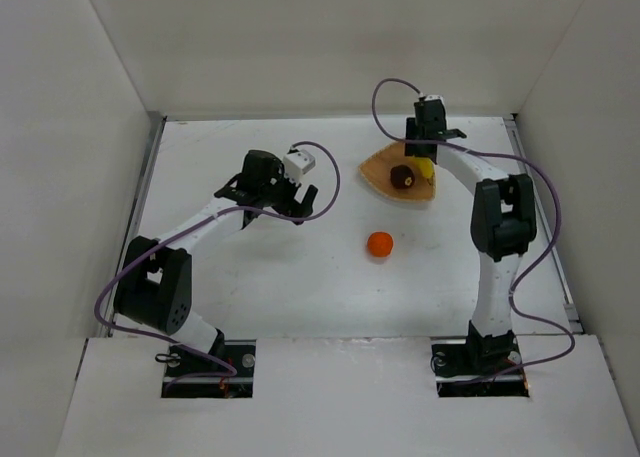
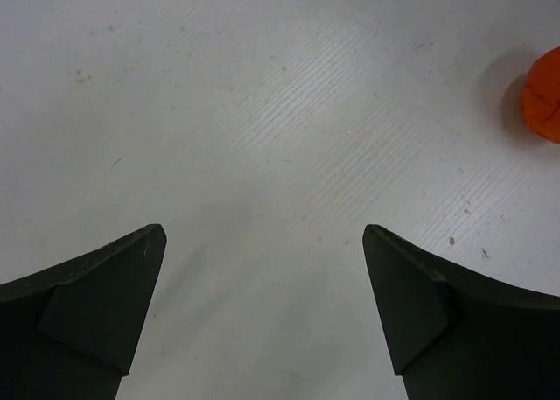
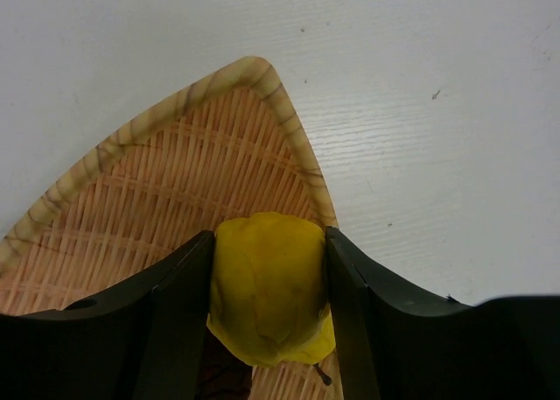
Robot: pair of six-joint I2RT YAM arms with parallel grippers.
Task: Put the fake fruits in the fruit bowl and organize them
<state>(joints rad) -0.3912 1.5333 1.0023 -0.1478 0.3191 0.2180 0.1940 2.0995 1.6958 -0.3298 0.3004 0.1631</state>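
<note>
The tan woven fruit bowl lies at the back middle-right; its pale rim also shows in the right wrist view. The dark maroon fruit rests in it. My right gripper is half open around the yellow pear-like fruit, which rests in the bowl by its right edge; the fruit also peeks out in the top view. The orange ball lies on the table in front of the bowl and shows at the right edge of the left wrist view. My left gripper is open and empty over bare table, left of the bowl.
White walls enclose the table on three sides. A purple cable loops from each arm. The right arm stands right of the bowl and the orange ball.
</note>
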